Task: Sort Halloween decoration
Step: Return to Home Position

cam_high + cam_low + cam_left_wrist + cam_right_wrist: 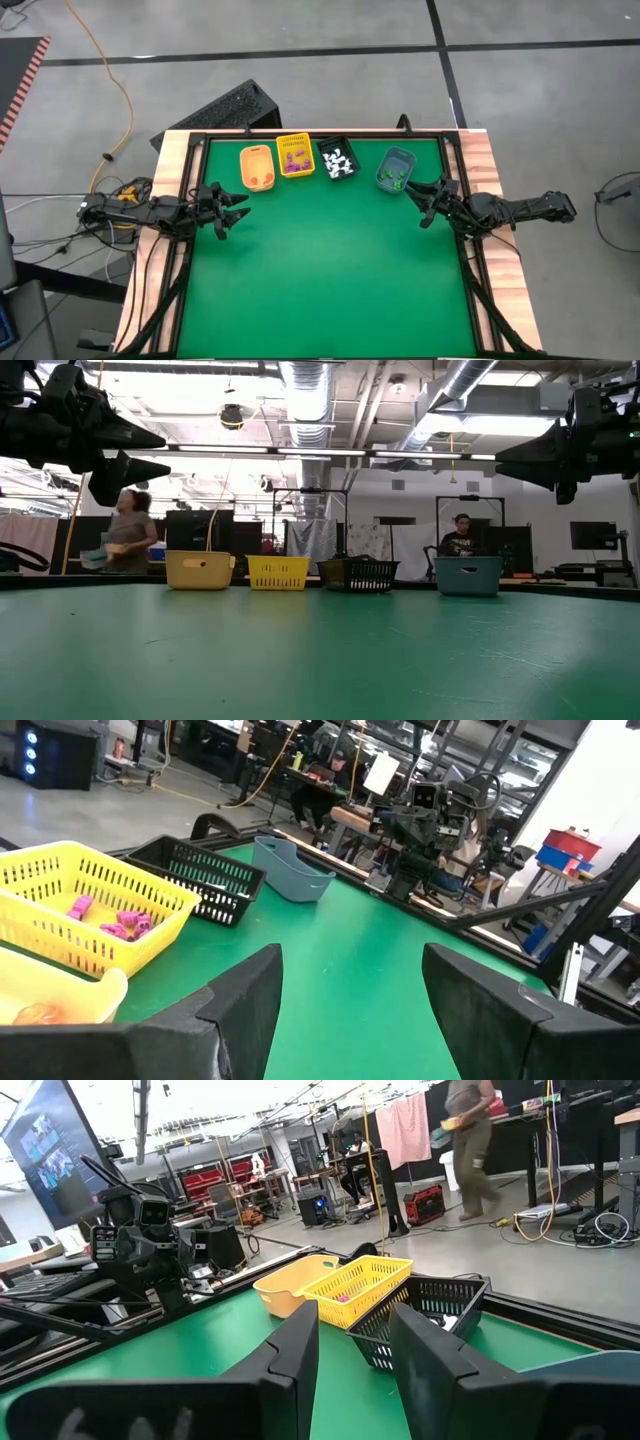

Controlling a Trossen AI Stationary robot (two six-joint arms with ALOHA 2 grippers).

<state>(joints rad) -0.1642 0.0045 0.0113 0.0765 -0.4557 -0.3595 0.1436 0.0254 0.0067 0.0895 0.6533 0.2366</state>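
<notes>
Halloween decoration (339, 160) lies sorted by colour in four small bins lined along the far edge of the green surface (320, 280). A couple of orange-brown pieces (262, 181) lie in the peach bin (246, 158) at far left, with pink-purple pieces (115, 923) in the yellow bin (295, 139) beside it. White pieces (345, 168) sit in the black bin (324, 148), and green pieces (395, 181) are in the grey-blue bin (406, 156) at far right.

The trinkets look like light, stiff moulded plastic, probably slick enough to skip out of a hard pinch. Any one of them would best be taken singly, with the fingertips across its narrow middle. They lie heaped at mixed angles and share no common heading. The pink ones seem slightly elongated, but no piece's long axis can be read with confidence.

The left gripper (238, 208) hangs over the left side of the surface, on the near side of the peach bin, with its fingers (245, 1010) spread and nothing between them. The right gripper (420, 203) hangs over the right side, just near of the grey-blue bin, its fingers (290, 1360) parted and likewise empty.
</notes>
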